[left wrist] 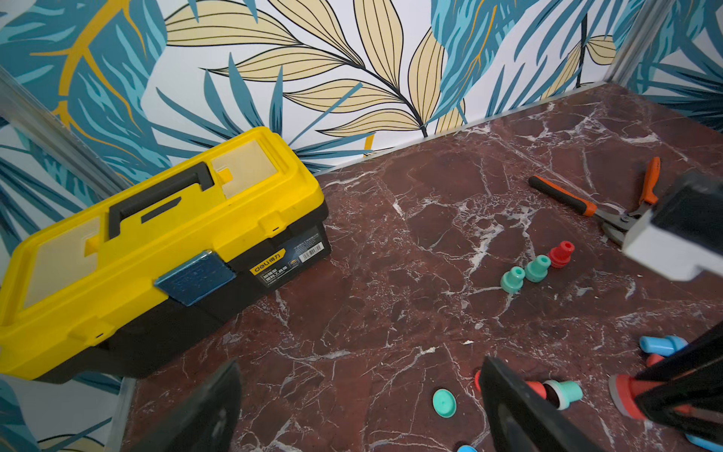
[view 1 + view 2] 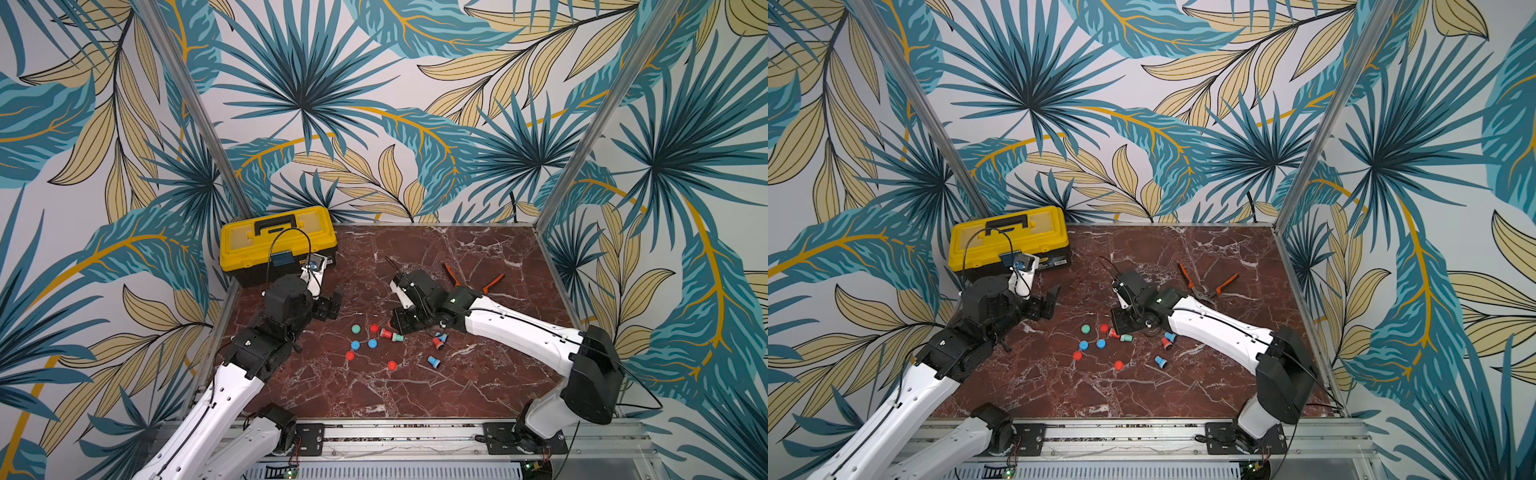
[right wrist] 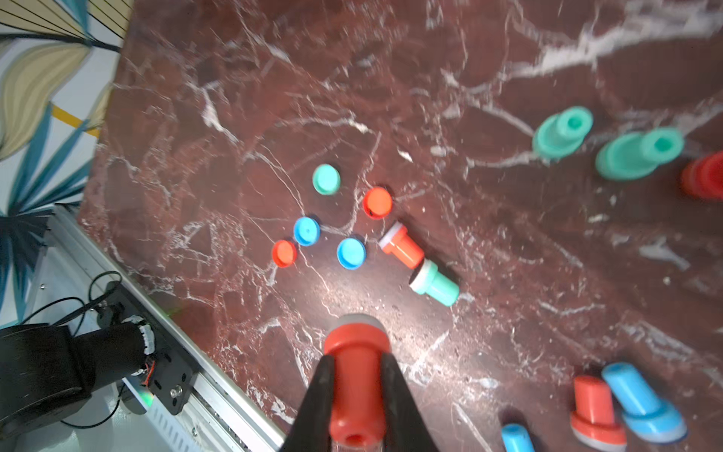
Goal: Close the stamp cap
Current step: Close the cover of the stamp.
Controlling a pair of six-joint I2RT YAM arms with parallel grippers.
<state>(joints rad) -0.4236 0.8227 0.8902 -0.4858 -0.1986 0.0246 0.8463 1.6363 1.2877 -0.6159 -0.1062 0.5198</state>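
Note:
My right gripper [image 3: 356, 360] is shut on a red stamp [image 3: 356, 395], its grey-rimmed face end sticking out past the fingertips, low over the marble. In a top view this gripper [image 2: 392, 326] hangs right of several loose caps: teal [image 3: 326, 179], red [image 3: 377, 202], blue [image 3: 351, 253], blue [image 3: 306, 231] and red [image 3: 284, 253]. A red stamp [image 3: 403, 248] and a teal stamp [image 3: 436, 285] lie end to end beside them. My left gripper [image 1: 360, 395] is open and holds nothing; it hovers left of the caps [image 2: 332, 301], with the teal cap [image 1: 444, 402] near one finger.
A yellow toolbox [image 2: 278, 245] stands at the back left. Orange-handled pliers [image 2: 469, 282] lie behind the right arm. Two teal stamps [image 1: 512, 280] and a red one [image 1: 561, 254] stand upright mid-table. More blue and red stamps [image 2: 439, 338] lie under the right arm.

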